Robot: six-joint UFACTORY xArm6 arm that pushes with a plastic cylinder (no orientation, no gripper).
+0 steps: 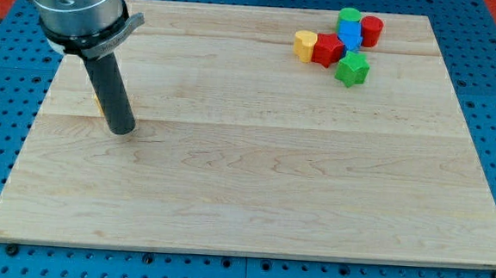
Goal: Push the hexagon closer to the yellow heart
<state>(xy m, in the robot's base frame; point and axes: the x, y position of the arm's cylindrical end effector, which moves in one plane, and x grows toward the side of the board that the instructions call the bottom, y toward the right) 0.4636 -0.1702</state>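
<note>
My tip [121, 131] rests on the board at the view's left. A small yellow block [98, 106] shows just behind the rod on its left side; most of it is hidden, so I cannot make out its shape. The yellow heart [304, 45] lies at the view's top right, at the left end of a tight cluster. It touches an angular red block [328, 50]. My tip is far to the left of this cluster.
The cluster also holds a blue block [350, 35], a green round block [349, 17], a red cylinder [371, 30] and a green star [352, 69]. The wooden board [253, 200] lies on a blue pegboard.
</note>
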